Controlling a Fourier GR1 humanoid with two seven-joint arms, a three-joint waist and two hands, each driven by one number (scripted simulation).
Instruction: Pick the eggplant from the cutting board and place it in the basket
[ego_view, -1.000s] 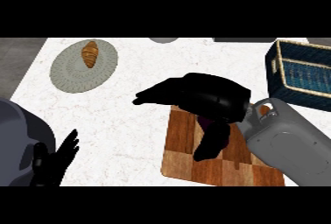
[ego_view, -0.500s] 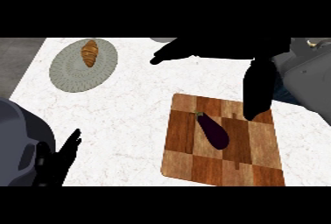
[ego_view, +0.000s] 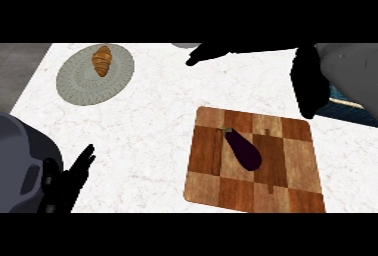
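A dark purple eggplant (ego_view: 244, 150) lies at a slant on the wooden cutting board (ego_view: 288, 180), its green stem toward the far left. My right hand (ego_view: 303, 65) hangs high above the board's far edge, open with its fingers spread. One finger points left and another points down. It touches nothing. The grey right forearm hides most of the basket (ego_view: 354, 107), so only a dark blue strip shows at the right edge. My left hand (ego_view: 70, 177) rests open at the lower left, fingers up.
At the far left of the white marble counter (ego_view: 148, 130), a grey plate (ego_view: 85, 87) holds a croissant (ego_view: 102, 60). A small grey rim (ego_view: 183, 45) shows at the back edge. The counter's left edge meets a darker floor.
My right hand has lifted away from the eggplant toward the back right. The eggplant, covered a second ago, now lies uncovered on the board. The left hand has not moved.
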